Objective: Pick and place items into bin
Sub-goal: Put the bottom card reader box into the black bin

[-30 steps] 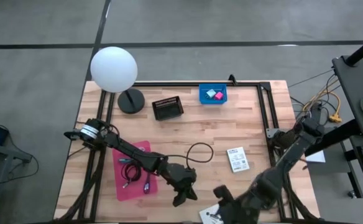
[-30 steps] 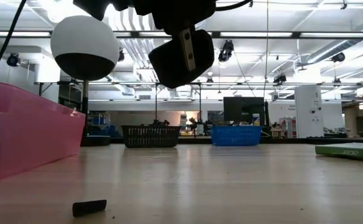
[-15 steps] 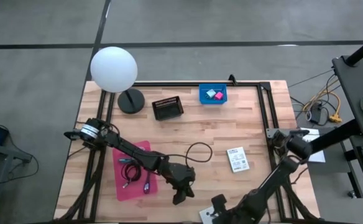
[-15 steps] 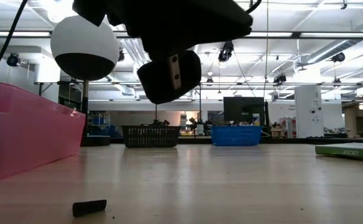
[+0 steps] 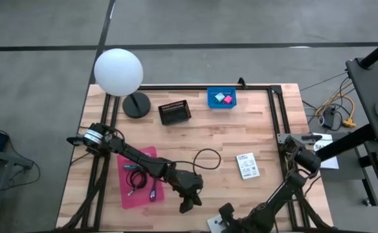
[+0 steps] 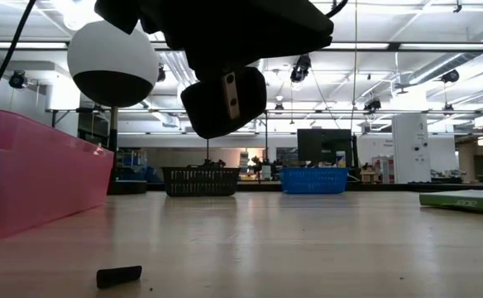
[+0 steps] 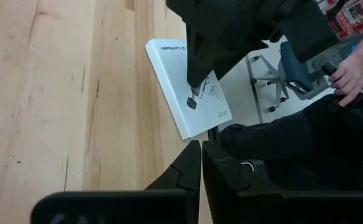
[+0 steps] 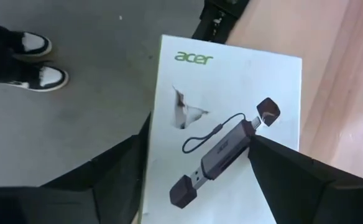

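A white printed packet (image 8: 231,118) with a card reader pictured on it lies flat at the table's near edge (image 5: 213,224), partly overhanging it. My right gripper (image 8: 200,130) hangs open just above the packet, pointing steeply down, one finger over each long side. My left gripper (image 5: 186,207) is shut and empty, held above the table just left of that packet (image 7: 188,87). The pink bin (image 5: 140,178) holds black and purple cables. A second white packet (image 5: 247,165) lies on the wood.
A blue bin (image 5: 221,98) with a pink and a teal cube, a black basket (image 5: 175,112) and a round white lamp (image 5: 118,71) stand at the far side. A small black piece (image 6: 119,275) lies on the table. A person's shoes (image 8: 29,59) show on the floor.
My right gripper has come down steeply toward the white packet at the table's near edge, its arm folding lower over the table's right side. My left gripper has tipped a little downward and otherwise stayed where it was.
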You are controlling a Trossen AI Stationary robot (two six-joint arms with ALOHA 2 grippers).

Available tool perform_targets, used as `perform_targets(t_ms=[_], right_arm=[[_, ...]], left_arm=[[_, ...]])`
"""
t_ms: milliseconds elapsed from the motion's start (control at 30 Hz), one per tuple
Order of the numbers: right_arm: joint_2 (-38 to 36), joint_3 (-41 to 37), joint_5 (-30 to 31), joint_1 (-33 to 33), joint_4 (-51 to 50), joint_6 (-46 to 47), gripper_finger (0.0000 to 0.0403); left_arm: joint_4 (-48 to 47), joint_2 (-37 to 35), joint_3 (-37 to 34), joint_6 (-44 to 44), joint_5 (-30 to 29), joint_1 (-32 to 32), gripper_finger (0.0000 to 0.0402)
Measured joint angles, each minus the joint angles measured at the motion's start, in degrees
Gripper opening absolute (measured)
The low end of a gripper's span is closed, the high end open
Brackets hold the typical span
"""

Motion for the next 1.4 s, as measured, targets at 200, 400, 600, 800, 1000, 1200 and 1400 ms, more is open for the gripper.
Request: perform_targets(t_ms=[200,400,600,800,1000,1200,1400], right_arm=[[2.05,0.31,1.61,0.04,-0.02,-2.74,0.0275],[1.44,-0.01,7.18,-0.31,-0.59,-3.28,0.0265],[0.94,-0.11,7.66,-2.55,-3.01,-2.97,0.0255],[1.95,0.15,1.4,-4.84,-2.71,-2.22,0.0236],[2.16,0.15,-0.09,-5.5,-2.45,-3.86,0.0198],[2.16,0.15,-0.78,-5.64,-2.43,-3.17,0.0125],[2.11,0.06,-2.14,-5.7,-2.69,-4.38,0.0061]], left_arm=[[0.01,0.0,-0.02,-0.02,0.01,0.0,0.0],[0.02,0.0,-0.02,-0.07,0.01,0.0,0.0],[0.11,0.0,-0.04,-0.09,0.01,0.0,0.0],[0.19,0.0,-0.07,-0.2,0.02,0.0,0.0],[0.15,0.02,-0.07,-1.62,0.03,-0.02,0.0],[0.15,0.02,-0.07,-1.64,0.01,-0.02,0.0],[0.14,0.04,-0.07,-1.64,0.03,-0.02,0.0]])
